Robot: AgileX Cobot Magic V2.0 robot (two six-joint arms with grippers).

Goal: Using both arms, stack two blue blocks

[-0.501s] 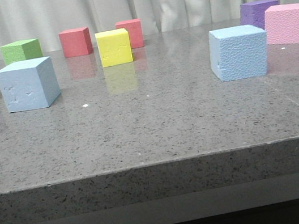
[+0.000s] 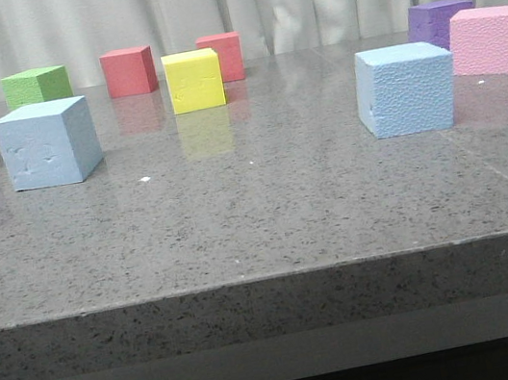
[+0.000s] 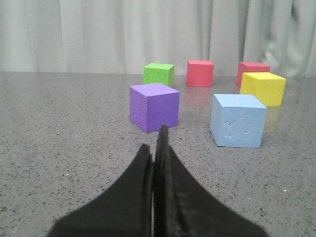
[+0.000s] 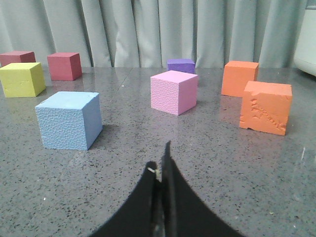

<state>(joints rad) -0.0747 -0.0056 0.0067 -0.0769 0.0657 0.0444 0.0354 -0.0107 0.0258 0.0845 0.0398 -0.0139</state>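
Two light blue blocks rest on the grey table, far apart. The smoother one with small dents (image 2: pixel 47 144) sits at the left; it shows in the left wrist view (image 3: pixel 238 120) beyond my left gripper (image 3: pixel 155 140), which is shut and empty, well short of it. The pebbled blue block (image 2: pixel 406 88) sits at the right; it shows in the right wrist view (image 4: pixel 69 120) ahead of my right gripper (image 4: pixel 159 157), also shut and empty. Neither arm shows in the front view.
A purple cube (image 3: pixel 154 106) stands just ahead of the left gripper. Green (image 2: pixel 37 86), red (image 2: pixel 128 72) and yellow (image 2: pixel 194 80) cubes stand at the back. Pink (image 4: pixel 174 92), purple (image 4: pixel 180 65) and two orange cubes (image 4: pixel 265 107) stand by the right gripper. The table's front edge (image 2: pixel 269 277) is near.
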